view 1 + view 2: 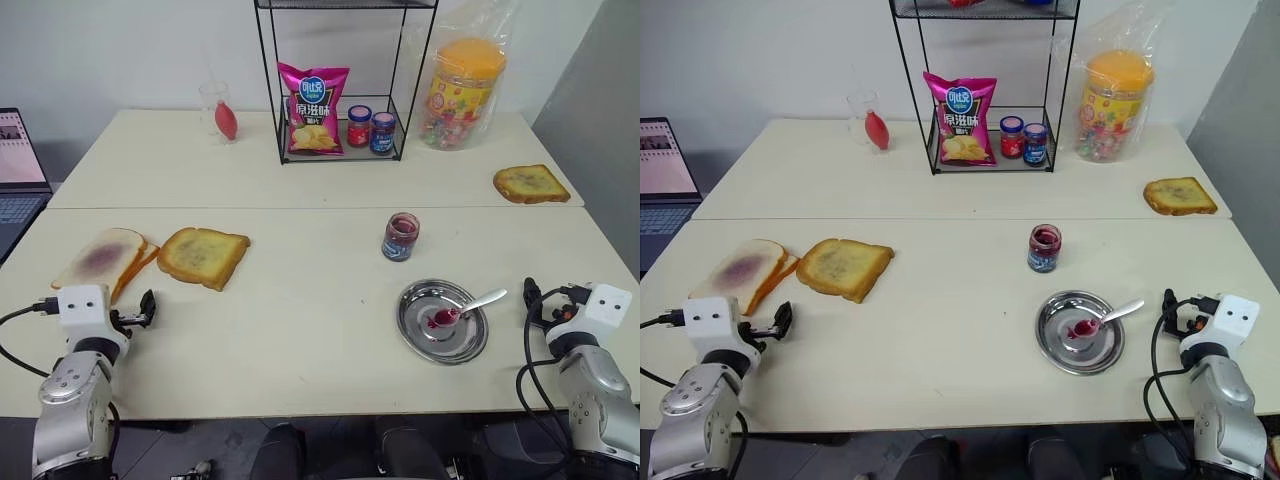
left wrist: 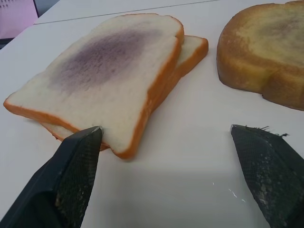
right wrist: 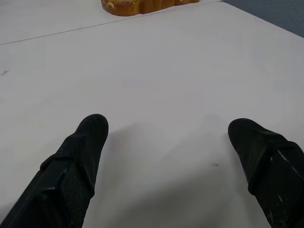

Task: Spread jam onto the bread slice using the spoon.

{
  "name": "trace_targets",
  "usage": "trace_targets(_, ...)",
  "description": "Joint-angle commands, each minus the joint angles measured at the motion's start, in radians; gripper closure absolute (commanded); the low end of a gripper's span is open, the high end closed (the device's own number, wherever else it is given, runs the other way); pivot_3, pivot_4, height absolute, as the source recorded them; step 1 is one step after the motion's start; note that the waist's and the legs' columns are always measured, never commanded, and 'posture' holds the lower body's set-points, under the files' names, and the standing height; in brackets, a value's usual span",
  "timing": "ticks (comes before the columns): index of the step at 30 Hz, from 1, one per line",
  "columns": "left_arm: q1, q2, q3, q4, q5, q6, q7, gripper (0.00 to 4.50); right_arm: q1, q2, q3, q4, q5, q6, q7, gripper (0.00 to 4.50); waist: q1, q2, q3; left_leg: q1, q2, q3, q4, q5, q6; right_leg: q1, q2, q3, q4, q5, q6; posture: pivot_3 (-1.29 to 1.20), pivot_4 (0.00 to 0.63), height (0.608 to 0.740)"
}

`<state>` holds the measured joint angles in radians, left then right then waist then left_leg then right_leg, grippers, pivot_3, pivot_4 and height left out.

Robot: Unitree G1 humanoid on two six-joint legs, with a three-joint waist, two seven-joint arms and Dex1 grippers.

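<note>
Cream table (image 1: 300, 330), spoon (image 1: 470, 307) on plate (image 1: 470, 345)

Even, fairly bright indoor light falls from overhead, leaving only soft, short shadows under the bread slice (image 1: 204, 256) at ten o'clock and the jam (image 1: 400, 236) jar near centre. The round steel plate (image 1: 470, 345) at four o'clock carries mild glare. In the wrist views the near black fingers (image 2: 71, 175) look soft-edged, casting faint diffuse shadows on the table (image 3: 156, 71).
</note>
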<state>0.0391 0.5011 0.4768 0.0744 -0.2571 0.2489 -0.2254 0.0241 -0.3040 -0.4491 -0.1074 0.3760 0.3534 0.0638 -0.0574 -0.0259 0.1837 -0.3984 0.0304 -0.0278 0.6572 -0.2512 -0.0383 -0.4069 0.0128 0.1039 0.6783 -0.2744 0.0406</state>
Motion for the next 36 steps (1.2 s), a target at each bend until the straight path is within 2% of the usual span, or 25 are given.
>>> trace_targets(1,0.006,0.008,0.029,-0.042,-0.008,0.0,0.004,0.0,-0.007,-0.004,-0.017,-0.011,0.003,-0.006,0.002,0.04,0.0,0.0,0.0,0.0,0.0,0.0,0.0,0.0,0.0,0.0,0.0,0.0,0.0,0.0,0.0,0.0,0.15,0.74)
trace_targets(4,0.013,-0.004,0.042,-0.058,-0.042,0.01,-0.011,0.0,-0.003,-0.007,-0.016,-0.02,0.0,-0.006,0.005,0.04,0.0,0.0,0.0,0.0,0.0,0.0,0.0,0.0,0.0,0.0,0.0,0.0,0.0,0.0,0.0,0.0,0.15,0.74)
trace_targets(8,0.061,0.01,0.074,-0.179,-0.234,0.151,-0.145,0.0,-0.04,-0.057,-0.046,-0.083,0.039,0.046,0.016,0.04,-0.001,0.0,0.0,0.0,0.0,0.001,-0.001,0.0,0.0,-0.001,0.0,0.0,-0.001,0.0,0.0,0.0,0.15,0.74)
trace_targets(10,0.085,0.056,0.096,-0.225,-0.279,0.221,-0.183,0.0,-0.077,-0.105,-0.048,-0.111,0.066,0.092,0.043,0.04,-0.001,0.0,0.001,0.0,0.0,0.001,-0.002,0.0,0.0,-0.001,-0.001,0.0,-0.001,0.0,-0.001,0.0,0.15,0.74)
trace_targets(12,0.1,0.085,0.135,-0.271,-0.393,0.336,-0.215,0.0,-0.125,-0.159,-0.044,-0.137,0.118,0.151,0.088,0.04,-0.007,0.001,0.003,0.0,0.0,0.002,-0.002,0.0,0.0,-0.001,-0.001,0.001,0.0,0.0,0.0,0.0,0.15,0.74)
trace_targets(16,0.074,0.082,0.241,-0.316,-0.764,0.617,-0.174,0.0,-0.247,-0.313,0.033,-0.258,0.37,0.378,0.313,0.04,-0.013,0.001,0.003,0.0,0.001,0.001,-0.002,0.0,0.0,-0.002,0.0,0.0,0.0,-0.001,-0.001,0.0,0.15,0.74)
trace_targets(18,0.055,0.072,0.26,-0.305,-0.805,0.643,-0.137,0.0,-0.251,-0.355,0.047,-0.286,0.427,0.432,0.368,0.04,-0.015,0.0,0.003,0.0,0.001,-0.001,-0.003,0.0,0.0,-0.002,0.001,-0.002,0.0,0.0,0.001,0.0,0.15,0.74)
trace_targets(20,-0.008,0.034,0.291,-0.215,-0.874,0.663,-0.054,0.0,-0.277,-0.43,0.112,-0.354,0.566,0.543,0.493,0.04,-0.008,-0.003,0.001,0.0,0.0,-0.005,-0.007,0.0,0.0,-0.001,0.001,-0.005,0.0,-0.001,0.002,0.0,0.15,0.74)
trace_targets(22,-0.063,-0.004,0.292,-0.126,-0.895,0.666,0.002,0.0,-0.329,-0.482,0.199,-0.421,0.695,0.637,0.602,0.04,-0.001,-0.002,0.002,0.0,-0.001,-0.006,-0.01,0.0,0.0,-0.001,0.001,-0.005,-0.001,-0.002,0.003,0.0,0.15,0.74)
trace_targets(25,-0.104,-0.035,0.291,-0.065,-0.902,0.663,0.042,0.0,-0.381,-0.493,0.261,-0.438,0.758,0.68,0.637,0.04,0.002,-0.003,0.001,-0.001,0.0,-0.008,-0.011,0.0,0.0,-0.002,0.001,-0.007,-0.002,-0.002,0.002,0.0,0.15,0.74)
trace_targets(30,-0.138,-0.063,0.276,-0.017,-0.92,0.66,0.026,0.0,-0.428,-0.457,0.347,-0.44,0.77,0.689,0.642,0.04,0.005,-0.005,0.0,-0.002,-0.002,-0.009,-0.011,0.0,0.0,-0.001,-0.001,-0.008,-0.005,-0.002,0.002,0.0,0.15,0.74)
trace_targets(33,-0.193,-0.067,0.255,0.091,-0.882,0.633,0.028,0.0,-0.465,-0.402,0.411,-0.435,0.736,0.671,0.625,0.04,0.006,-0.004,0.0,-0.001,-0.002,-0.008,-0.011,0.0,0.0,-0.001,-0.001,-0.007,-0.005,-0.002,0.002,0.0,0.15,0.74)
trace_targets(36,-0.23,-0.058,0.234,0.162,-0.864,0.642,0.01,0.0,-0.472,-0.384,0.42,-0.433,0.721,0.662,0.614,0.04,0.01,-0.004,-0.001,0.0,-0.002,-0.01,-0.01,0.0,0.0,0.0,0.0,-0.009,-0.003,-0.001,0.003,0.0,0.15,0.74)
